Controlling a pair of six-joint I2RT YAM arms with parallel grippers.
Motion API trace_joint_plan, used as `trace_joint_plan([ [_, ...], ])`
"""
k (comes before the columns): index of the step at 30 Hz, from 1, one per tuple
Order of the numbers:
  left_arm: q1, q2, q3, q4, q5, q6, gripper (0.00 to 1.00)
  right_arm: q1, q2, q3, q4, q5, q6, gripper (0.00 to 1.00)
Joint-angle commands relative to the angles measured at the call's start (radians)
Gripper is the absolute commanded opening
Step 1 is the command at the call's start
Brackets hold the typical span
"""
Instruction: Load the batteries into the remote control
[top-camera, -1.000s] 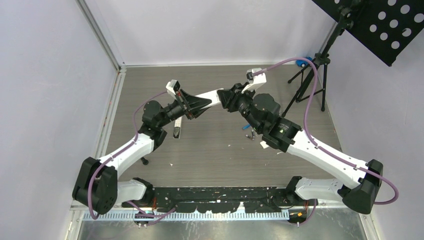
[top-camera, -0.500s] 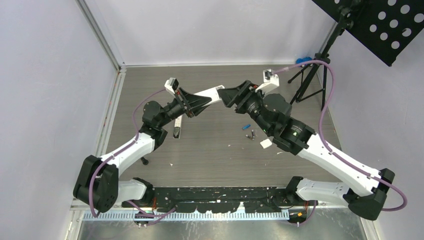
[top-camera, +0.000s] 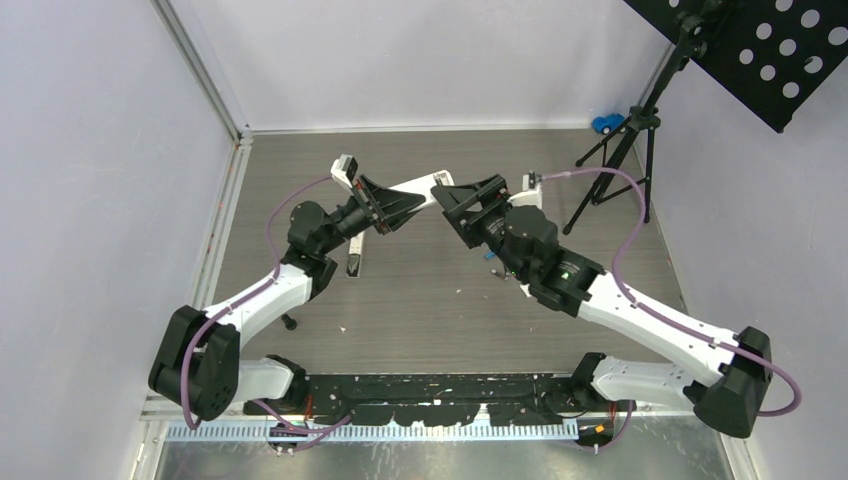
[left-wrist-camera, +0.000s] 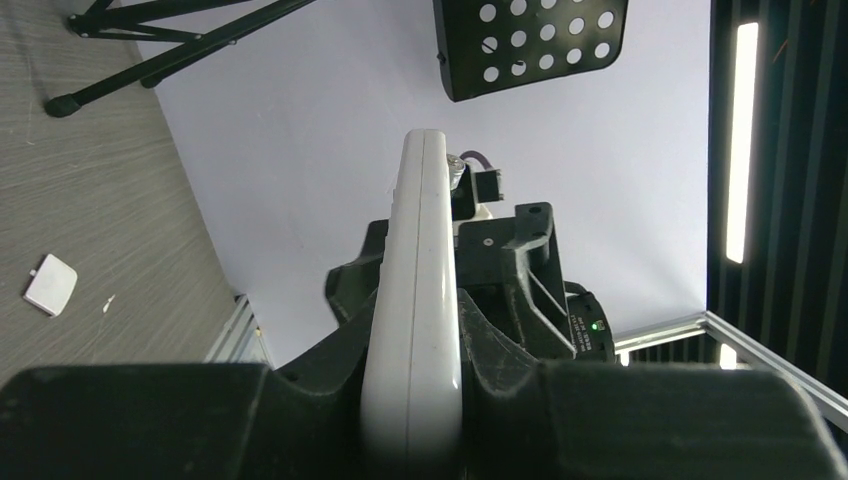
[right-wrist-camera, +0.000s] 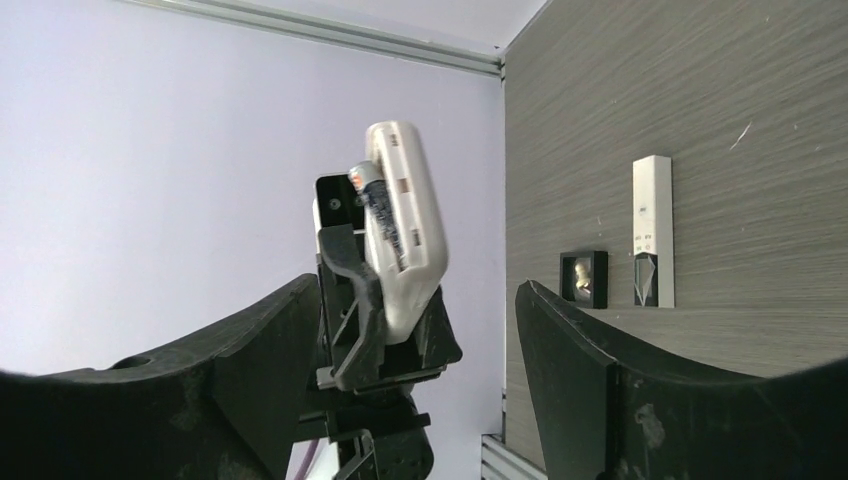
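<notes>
My left gripper (top-camera: 400, 203) is shut on the lower end of a white remote control (top-camera: 430, 184), holding it raised above the table and pointing at the right arm. In the left wrist view the remote (left-wrist-camera: 418, 300) sits edge-on between the jaws. From the right wrist view its open back (right-wrist-camera: 405, 225) shows one dark battery (right-wrist-camera: 372, 200) lying in the compartment. My right gripper (top-camera: 452, 212) stands open just off the remote's free end, with nothing held between its fingers (right-wrist-camera: 600, 370).
A second white remote (top-camera: 354, 262) lies on the table below the left gripper, beside a small black square piece (right-wrist-camera: 583, 278). Tiny loose pieces (top-camera: 497, 270) lie by the right arm. A small white cover (left-wrist-camera: 50, 284) lies on the wood. A black stand (top-camera: 620, 165) is at the back right.
The right gripper has opened wide and let go at the remote's end. Its wrist swung and shifted slightly toward the base. The left arm still holds the remote in nearly the same place.
</notes>
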Motion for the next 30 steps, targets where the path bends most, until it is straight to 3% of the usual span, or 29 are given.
trace_joint_plan([
  [1,-0.006,-0.036,0.042,0.078,-0.001,0.036,0.0,0.002,0.038,0.003,0.174,0.012,0.082,0.77],
  [22,-0.007,0.01,0.05,0.132,0.106,0.071,0.0,-0.001,0.115,0.1,0.134,0.11,0.106,0.77],
  [30,-0.007,0.024,0.033,0.142,0.109,0.075,0.0,-0.009,0.085,0.064,0.166,0.122,0.122,0.73],
])
